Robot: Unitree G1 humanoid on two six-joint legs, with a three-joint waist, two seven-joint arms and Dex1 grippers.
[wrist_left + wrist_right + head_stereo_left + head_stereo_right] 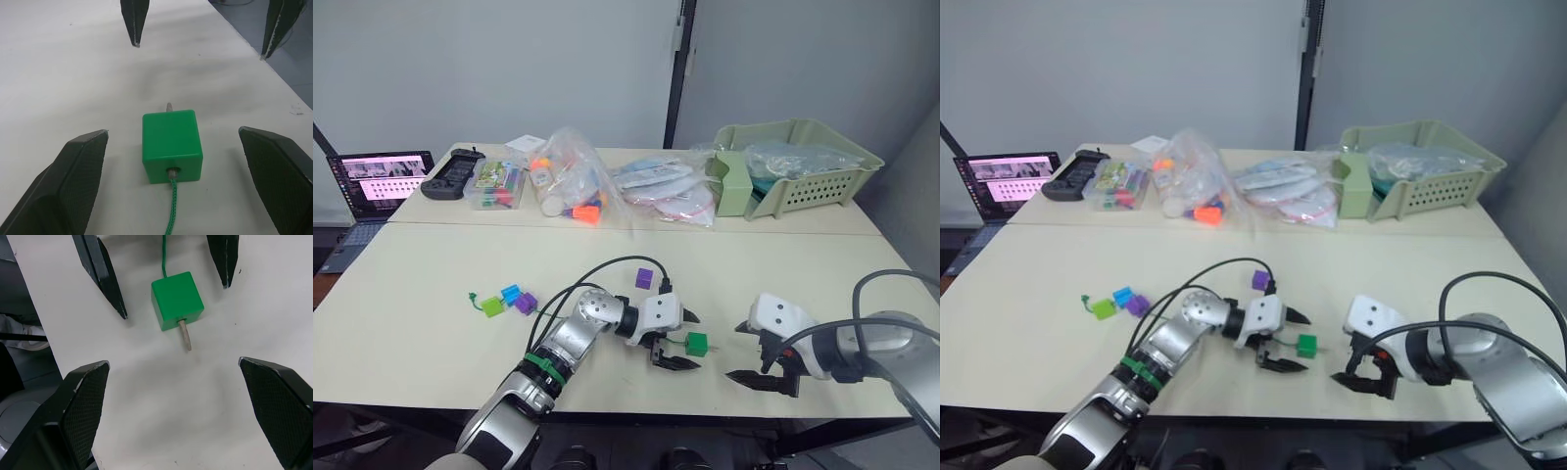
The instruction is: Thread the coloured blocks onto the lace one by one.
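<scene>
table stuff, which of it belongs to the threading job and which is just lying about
Job:
- green block, lace tip through it
- lace
- loose purple block
- lime, blue and purple blocks by the knot end
- left tool and right tool, both open

Lying about:
- clear bags of toys
- green basket
- laptop
- black controller

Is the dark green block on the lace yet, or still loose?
On it: the lace enters the dark green block and its grey tip pokes out the far side.
</scene>
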